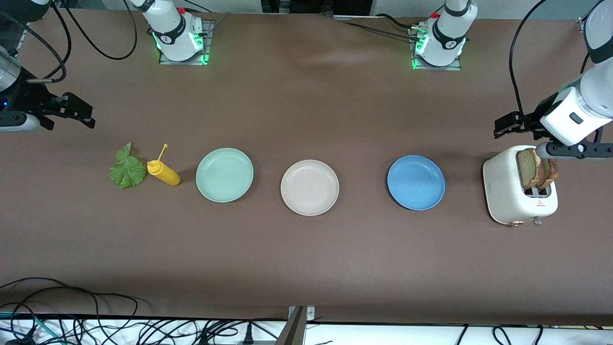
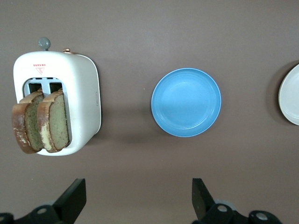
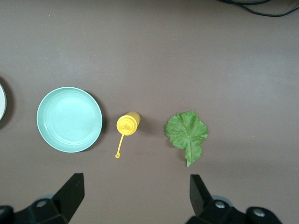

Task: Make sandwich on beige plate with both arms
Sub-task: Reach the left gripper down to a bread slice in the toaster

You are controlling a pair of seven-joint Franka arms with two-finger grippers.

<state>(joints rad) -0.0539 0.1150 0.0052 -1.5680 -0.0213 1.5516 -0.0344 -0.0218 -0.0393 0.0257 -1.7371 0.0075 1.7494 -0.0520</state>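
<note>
The beige plate [image 1: 310, 187] lies empty mid-table between a mint-green plate [image 1: 224, 175] and a blue plate [image 1: 415, 182]; its edge shows in the left wrist view [image 2: 292, 95]. Two bread slices [image 1: 537, 167] stand in a white toaster [image 1: 507, 191] at the left arm's end, also seen in the left wrist view [image 2: 42, 121]. The lettuce leaf [image 1: 127, 168] lies flat at the right arm's end, also in the right wrist view [image 3: 188, 132]. My left gripper [image 1: 504, 125] hangs open and empty over the table beside the toaster. My right gripper [image 1: 85, 114] hangs open and empty over the table near the lettuce.
A yellow squeeze bottle [image 1: 164, 173] stands upright between the lettuce and the mint-green plate. The toaster's lever knob [image 1: 537, 221] faces the front camera. Cables [image 1: 72, 311] run along the table's front edge.
</note>
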